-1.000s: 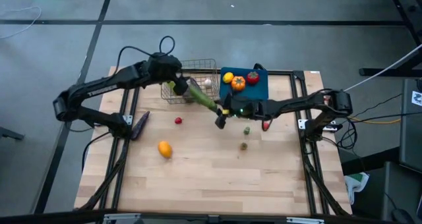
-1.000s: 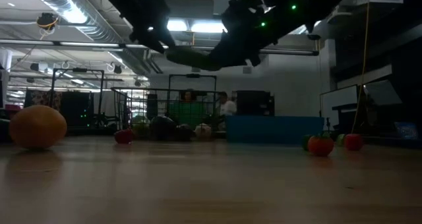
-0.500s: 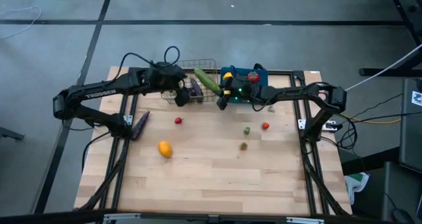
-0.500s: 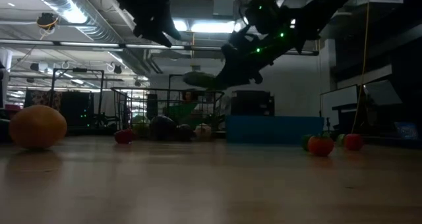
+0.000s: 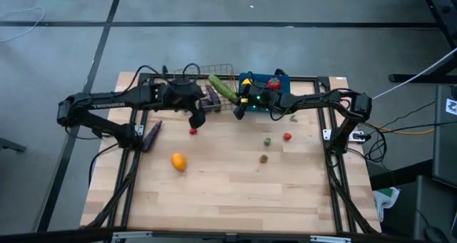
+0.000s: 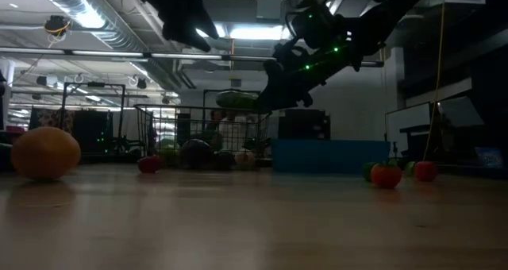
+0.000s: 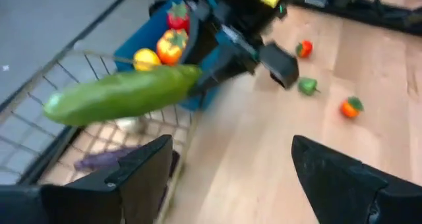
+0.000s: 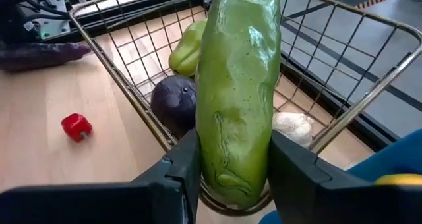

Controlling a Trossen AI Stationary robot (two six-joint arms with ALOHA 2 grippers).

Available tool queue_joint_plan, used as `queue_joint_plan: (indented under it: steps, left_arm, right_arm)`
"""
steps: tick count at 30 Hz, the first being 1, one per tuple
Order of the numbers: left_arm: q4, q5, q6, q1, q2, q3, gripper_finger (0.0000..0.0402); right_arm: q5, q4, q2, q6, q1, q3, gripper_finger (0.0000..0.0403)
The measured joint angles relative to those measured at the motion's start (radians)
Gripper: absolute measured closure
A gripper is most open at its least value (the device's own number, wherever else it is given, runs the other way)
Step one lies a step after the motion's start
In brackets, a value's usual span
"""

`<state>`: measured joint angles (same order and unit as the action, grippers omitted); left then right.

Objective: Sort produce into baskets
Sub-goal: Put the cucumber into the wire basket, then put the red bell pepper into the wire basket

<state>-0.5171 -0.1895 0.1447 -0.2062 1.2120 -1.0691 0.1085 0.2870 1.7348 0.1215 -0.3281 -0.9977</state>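
Note:
A long green cucumber [image 8: 234, 85] hangs in the air over the wire-mesh basket [image 5: 194, 106], with my right gripper [image 5: 238, 108] shut on it. Inside the basket lie a green pepper [image 8: 188, 46], a dark eggplant [image 8: 173, 99] and white garlic [image 8: 290, 128]. The blue bin [image 5: 282, 98] beside it holds a lemon [image 7: 146, 58] and tomatoes [image 7: 173, 45]. My left gripper [image 5: 197, 118] stands open just on the near side of the basket, above the table, with nothing between its fingers [image 7: 142, 168]. My right gripper pinches the cucumber's near end [image 8: 231, 174] between its two fingers, one on each side. The fingers come slanting down from the table's right and near side and lie along the cucumber. The cucumber is lifted clear, about level, its free end [image 5: 213, 79] over the basket.
On the table lie an orange fruit [image 5: 178, 161], a red berry [image 5: 193, 131], a red tomato [image 5: 288, 136], small green pieces [image 5: 267, 140] and a purple eggplant [image 5: 151, 134] by the left arm. The near half of the table [image 5: 235, 200] is bare wood.
My right gripper has carried the cucumber from above the table's middle toward the far edge, and the cucumber has swung so that its free end is now over the wire basket. My left gripper has drawn back from the basket toward the near edge, still open.

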Motion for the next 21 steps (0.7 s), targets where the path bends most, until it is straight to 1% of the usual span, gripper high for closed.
queue_joint_plan:
  steps: [5, 8, 14, 16, 21]
  left_arm:
    - [-0.063, 0.0, 0.048, 0.055, 0.0, 0.0, 0.0094]
    - [-0.1, 0.0, 0.076, 0.083, 0.0, 0.0, 0.0094]
    - [-0.188, 0.0, 0.159, 0.138, 0.0, 0.001, 0.0094]
    - [-0.19, 0.0, 0.194, 0.152, 0.0, 0.023, 0.0094]
    - [-0.203, -0.002, 0.285, 0.176, 0.006, 0.103, 0.0094]
  right_arm:
    - [0.0, -0.001, 0.0, 0.0, 0.0, 0.0, 0.0266]
    - [-0.001, -0.001, 0.0, 0.0, 0.0, 0.0, 0.0254]
    - [-0.002, 0.0, 0.0, 0.001, 0.0, 0.0, 0.0184]
    - [-0.002, 0.0, 0.0, 0.001, 0.0, 0.0, 0.0164]
    - [-0.002, 0.0, 0.0, 0.002, 0.0, 0.0, 0.0133]
